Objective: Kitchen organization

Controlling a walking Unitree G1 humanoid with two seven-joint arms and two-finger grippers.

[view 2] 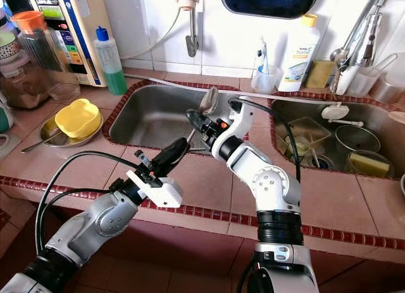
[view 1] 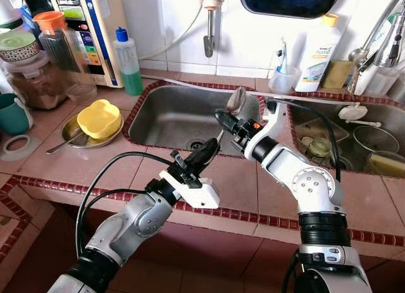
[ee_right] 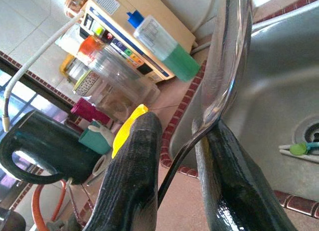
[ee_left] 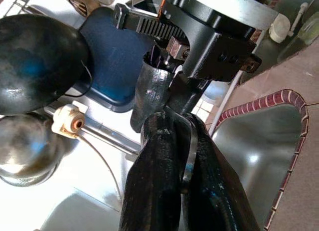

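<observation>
The spoon (view 1: 235, 100) is held above the left sink's front rim: its handle is gripped by the left gripper (view 1: 212, 147), jaws closed; its neck sits between the right gripper's (view 1: 223, 119) parted jaws. "home" is legible on the white bottle (view 1: 318, 49).

Two sinks (view 1: 166, 116) set side by side in the counter (view 1: 240, 185), bowl (view 1: 99, 118) on plate (view 1: 71, 132) left of them, bottle (view 1: 128, 62) behind.
</observation>
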